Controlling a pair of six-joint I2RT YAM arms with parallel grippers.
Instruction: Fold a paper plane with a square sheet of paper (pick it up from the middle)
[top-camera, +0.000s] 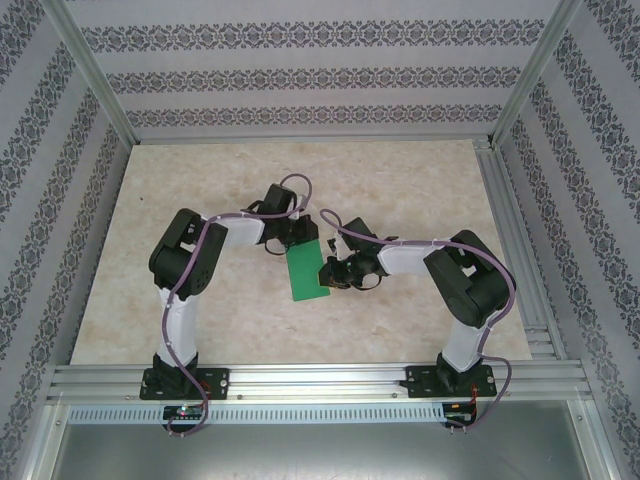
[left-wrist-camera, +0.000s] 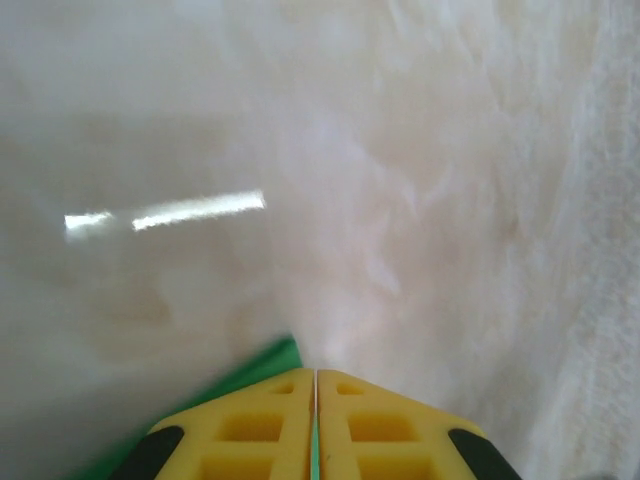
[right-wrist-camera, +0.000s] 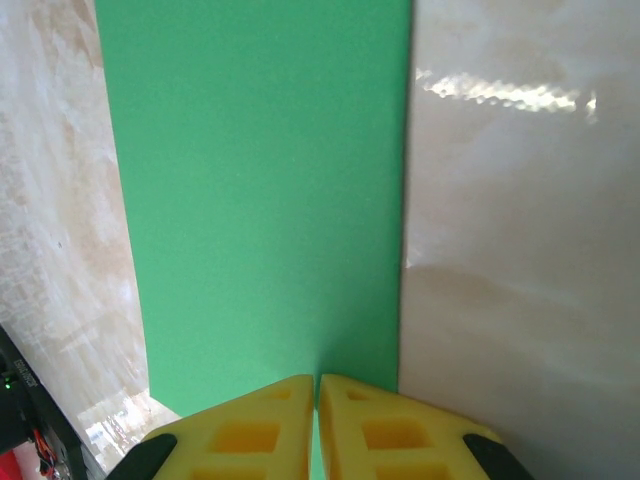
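Note:
The square sheet of paper (top-camera: 305, 274) is bright green and shows as a narrow folded rectangle between the two arms at mid-table. My left gripper (top-camera: 298, 242) is shut over its far end. In the left wrist view its yellow fingers (left-wrist-camera: 260, 425) are pressed together with a thin green edge in the seam, and a green corner (left-wrist-camera: 255, 368) sticks out to the left. My right gripper (top-camera: 331, 272) presses down on the paper's right side. In the right wrist view the green sheet (right-wrist-camera: 260, 200) stretches flat ahead of that gripper (right-wrist-camera: 317, 381), which is shut and rests on top of it.
The beige marbled tabletop (top-camera: 200, 200) lies all around the paper. An aluminium rail (top-camera: 320, 380) runs along the near edge with both arm bases on it. Patterned walls enclose the back and both sides.

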